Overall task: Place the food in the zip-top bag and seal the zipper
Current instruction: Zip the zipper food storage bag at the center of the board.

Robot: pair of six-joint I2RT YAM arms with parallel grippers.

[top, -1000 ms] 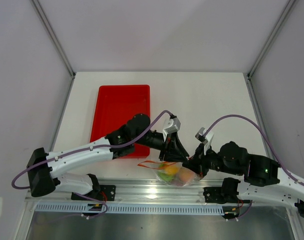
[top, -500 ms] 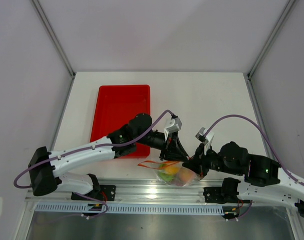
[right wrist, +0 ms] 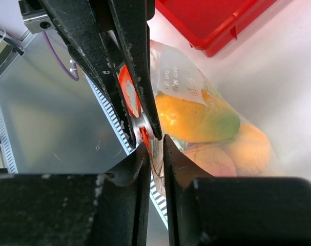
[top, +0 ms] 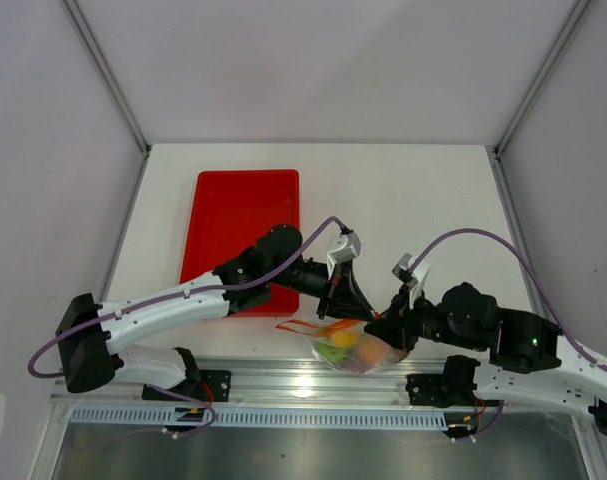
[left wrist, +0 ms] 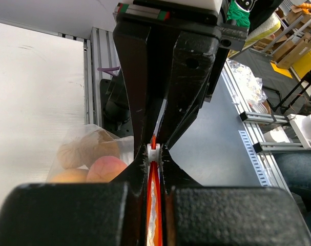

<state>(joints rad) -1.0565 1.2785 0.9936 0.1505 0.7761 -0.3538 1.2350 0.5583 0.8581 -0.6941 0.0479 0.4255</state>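
The clear zip-top bag (top: pixel 355 350) lies at the table's near edge, between both grippers. Inside it I see the food: a yellow-green mango (right wrist: pixel 196 120), a pink peach (right wrist: pixel 211 160), an orange (right wrist: pixel 253 146) and a pale bulb (left wrist: pixel 77 151). My left gripper (left wrist: pixel 153 148) is shut on the orange-red zipper (left wrist: pixel 154 205), its tips pinching the white slider (left wrist: pixel 153 151). My right gripper (right wrist: pixel 156 145) sits right against the left fingers (right wrist: pixel 135 61). Its jaws stand slightly apart, with a fold of the bag's clear film loose between them.
A red tray (top: pixel 241 225) lies on the white table behind the left arm, its corner (right wrist: pixel 211 23) close to the bag. The aluminium rail (top: pixel 283 380) with the arm bases runs just in front of the bag.
The left jaws have closed onto the zipper slider. The right jaws, pressed together before, have parted a little. The bag and both arms have barely shifted.
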